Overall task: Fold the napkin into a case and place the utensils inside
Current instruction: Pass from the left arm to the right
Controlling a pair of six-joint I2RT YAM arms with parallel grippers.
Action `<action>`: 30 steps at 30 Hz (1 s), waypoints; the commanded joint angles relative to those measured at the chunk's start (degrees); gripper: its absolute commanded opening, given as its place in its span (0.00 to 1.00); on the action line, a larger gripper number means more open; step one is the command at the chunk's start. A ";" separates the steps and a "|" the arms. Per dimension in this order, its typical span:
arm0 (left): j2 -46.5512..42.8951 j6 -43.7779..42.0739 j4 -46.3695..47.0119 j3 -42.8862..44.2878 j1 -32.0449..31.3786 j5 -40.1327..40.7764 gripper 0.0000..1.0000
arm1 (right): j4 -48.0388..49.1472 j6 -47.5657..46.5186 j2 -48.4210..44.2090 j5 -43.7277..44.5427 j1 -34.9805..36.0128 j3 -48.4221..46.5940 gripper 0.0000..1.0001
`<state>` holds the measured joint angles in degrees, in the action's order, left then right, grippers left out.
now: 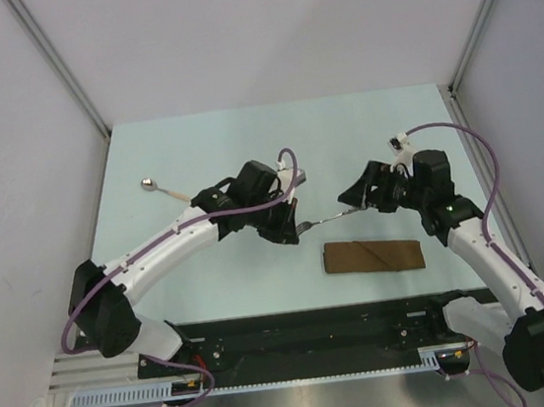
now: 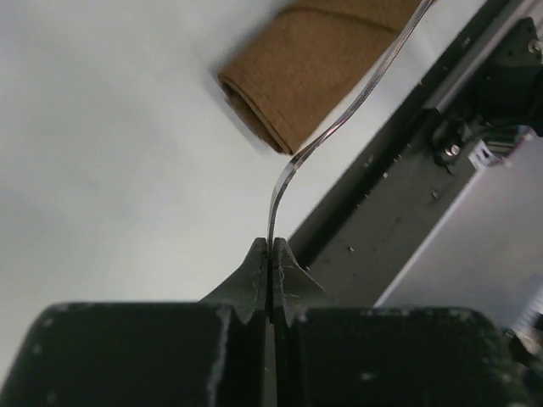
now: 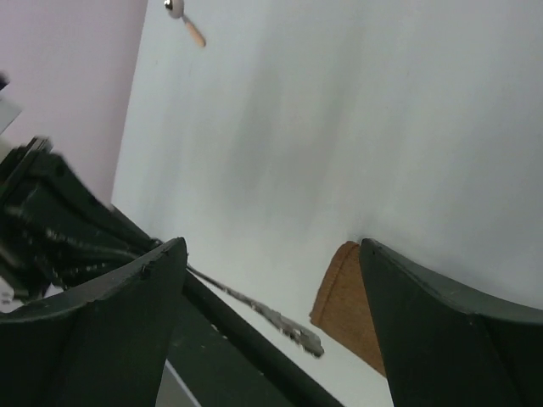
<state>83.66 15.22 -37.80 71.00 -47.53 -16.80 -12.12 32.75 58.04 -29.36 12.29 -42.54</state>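
The napkin lies folded into a narrow brown case point(image 1: 373, 256) on the table, in front of both grippers. My left gripper point(image 1: 296, 223) is shut on one end of the silver fork point(image 1: 329, 219). In the left wrist view the fork point(image 2: 293, 165) rises edge-on from the closed fingertips, with the case point(image 2: 314, 68) beyond it. My right gripper point(image 1: 355, 198) stands wide open at the fork's other end and holds nothing. Through its spread jaws I see the fork point(image 3: 284, 324) and a corner of the case point(image 3: 342, 303). The spoon point(image 1: 161, 188), silver bowl and pale handle, lies at the far left.
A black rail point(image 1: 308, 333) with the arm bases runs along the table's near edge. White walls with metal posts close in the left, back and right sides. The spoon point(image 3: 185, 20) shows small at the top of the right wrist view.
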 commanded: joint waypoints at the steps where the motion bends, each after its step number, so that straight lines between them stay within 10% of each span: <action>1: 0.72 4.64 -1.49 -1.74 4.10 -17.37 0.00 | 6.67 -12.00 -2.85 -11.04 -1.66 1.68 0.88; 22: -0.69 7.54 4.93 -9.22 12.02 -31.63 0.00 | 21.34 -5.60 0.58 -32.86 -4.47 8.35 0.59; 30: -0.34 7.01 4.75 -8.42 12.19 -33.74 0.00 | 27.59 -0.67 1.64 -33.66 -4.73 9.41 0.06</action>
<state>84.71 23.38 -34.15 61.52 -35.48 -47.24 9.43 29.08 59.90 -61.41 8.01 -32.75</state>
